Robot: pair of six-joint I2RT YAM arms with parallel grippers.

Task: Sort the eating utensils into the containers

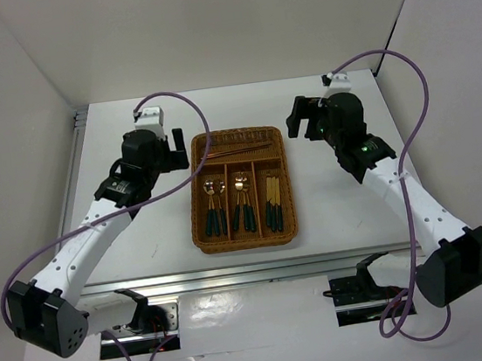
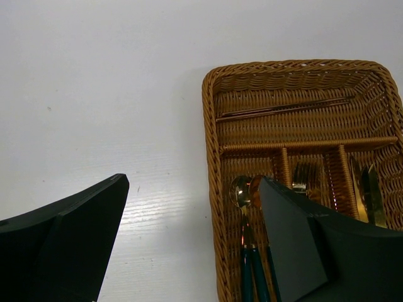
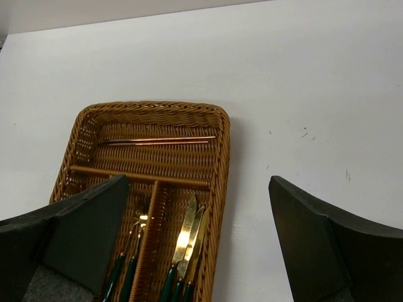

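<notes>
The brown wicker tray [image 1: 204, 238] lies mid-table between both arms. Two reddish chopsticks [image 1: 236, 151] rest in its crosswise far slot. Gold spoons [image 1: 214, 203] fill the left long slot, forks [image 1: 242, 200] the middle one and knives [image 1: 273, 201] the right one, all with dark teal handles. My left gripper [image 1: 178, 153] hovers open at the tray's far left corner, holding nothing. In the left wrist view the spoons [image 2: 240, 192] show beside one finger [image 2: 296, 251]. My right gripper [image 1: 302, 120] stands open and empty off the tray's far right corner. Its view shows the knives [image 3: 189, 233] and chopsticks [image 3: 157, 141].
White walls close in the table on the left, right and back. A metal rail [image 1: 235, 274] runs along the near edge, with both arm bases below it. Purple cables [image 1: 419, 123] loop over each arm. Bare white tabletop [image 1: 143, 245] lies on either side of the tray.
</notes>
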